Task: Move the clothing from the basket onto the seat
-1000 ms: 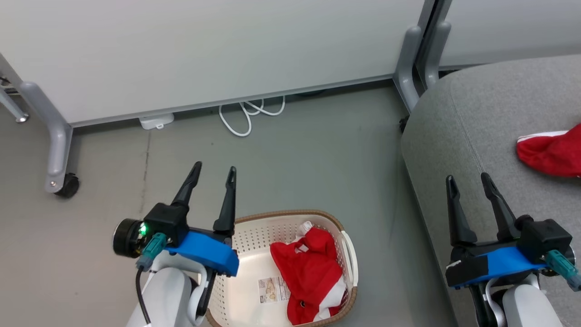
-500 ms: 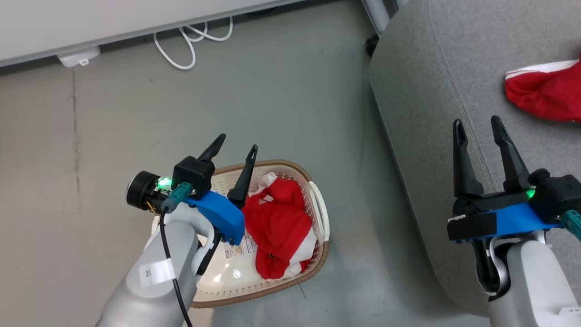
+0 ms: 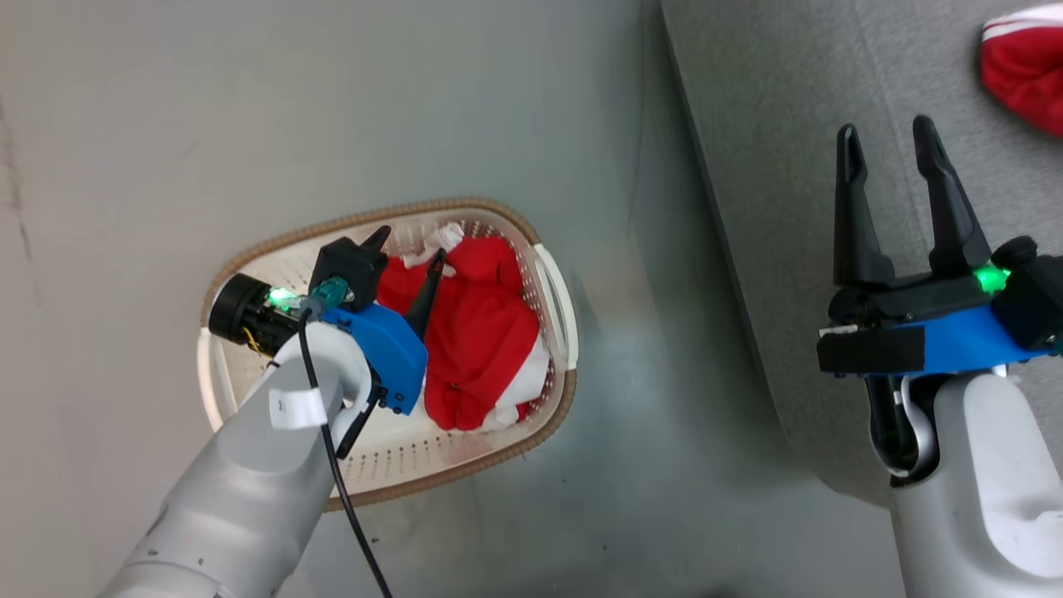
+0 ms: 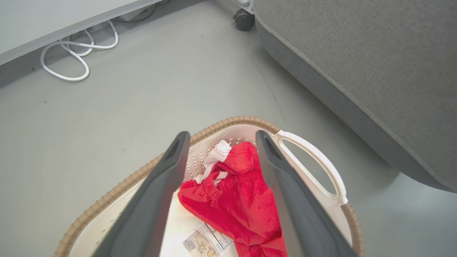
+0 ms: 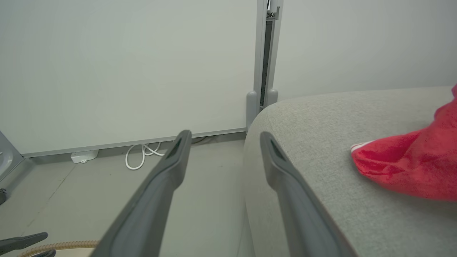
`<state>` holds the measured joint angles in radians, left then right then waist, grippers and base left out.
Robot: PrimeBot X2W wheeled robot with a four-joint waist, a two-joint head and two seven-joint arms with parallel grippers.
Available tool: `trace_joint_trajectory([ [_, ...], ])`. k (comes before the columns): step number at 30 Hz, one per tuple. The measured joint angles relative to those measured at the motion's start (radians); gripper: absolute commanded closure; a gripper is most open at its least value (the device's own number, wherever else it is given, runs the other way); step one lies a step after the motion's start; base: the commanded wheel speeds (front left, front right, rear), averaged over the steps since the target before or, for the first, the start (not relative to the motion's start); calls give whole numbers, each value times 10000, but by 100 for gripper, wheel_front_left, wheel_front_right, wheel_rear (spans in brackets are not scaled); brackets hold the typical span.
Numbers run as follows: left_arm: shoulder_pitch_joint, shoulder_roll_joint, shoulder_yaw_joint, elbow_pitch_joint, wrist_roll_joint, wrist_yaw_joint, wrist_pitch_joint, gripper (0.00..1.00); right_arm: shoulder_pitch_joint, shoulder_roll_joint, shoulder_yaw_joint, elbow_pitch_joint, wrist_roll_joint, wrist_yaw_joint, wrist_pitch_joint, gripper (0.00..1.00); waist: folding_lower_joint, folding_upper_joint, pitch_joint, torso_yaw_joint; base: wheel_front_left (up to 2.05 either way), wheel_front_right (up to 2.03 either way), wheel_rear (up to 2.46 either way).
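Note:
The cream basket [image 3: 465, 203] with its brown rim stands on the floor left of the grey seat [image 3: 772, 166]. Red clothing with white panels [image 3: 482, 332] lies bunched in the basket's right half. My left gripper [image 3: 410, 243] is open and is still above the basket, its fingers slanting down toward the garment. In the left wrist view the open fingers [image 4: 222, 136] frame the red fabric [image 4: 242, 200], with nothing gripped. My right gripper [image 3: 885, 129] hangs open and empty over the seat's front edge. Another red garment [image 3: 1026, 66] lies on the seat.
A white cable [image 4: 75, 53] coils on the floor by the wall panel, and a caster [image 4: 244, 23] sits at the seat's corner. The seat's side [image 4: 357, 53] stands close to the basket's white handle [image 4: 314, 157]. Grey floor [image 3: 249, 100] surrounds the basket.
The head camera has tilted down, shifting the whole picture. My left gripper has lowered toward the basket but is still above it, not touching the red clothing. Both grippers stay open.

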<state>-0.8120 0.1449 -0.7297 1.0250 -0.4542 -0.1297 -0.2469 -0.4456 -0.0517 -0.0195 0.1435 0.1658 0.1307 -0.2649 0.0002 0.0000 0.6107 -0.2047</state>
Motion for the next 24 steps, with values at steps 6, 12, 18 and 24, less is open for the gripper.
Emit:
trace_joint_trajectory([
  [6, -577, -21, -794, 673, -700, 0, 522, 0, -431, 4, 142, -259, 46, 0, 0, 0, 0, 0, 938, -60, 0, 0, 0],
  [12, -1151, 13, -1333, 1108, -1338, 0, 1152, 0, -704, 4, 207, -472, 10, 0, 0, 0, -1, 0, 1782, -44, 0, 0, 0],
  [18, -1624, 8, -1651, 1312, -2173, 0, 2023, 0, -969, 4, 211, -715, -138, 0, 2, 0, -1, 0, 2570, 39, 0, 0, 0],
  [24, -2160, 130, -1812, 1488, -2830, 0, 2506, 0, -1244, 6, 309, -1011, -169, 0, 2, 0, -1, 0, 3321, 76, 0, 0, 0],
])
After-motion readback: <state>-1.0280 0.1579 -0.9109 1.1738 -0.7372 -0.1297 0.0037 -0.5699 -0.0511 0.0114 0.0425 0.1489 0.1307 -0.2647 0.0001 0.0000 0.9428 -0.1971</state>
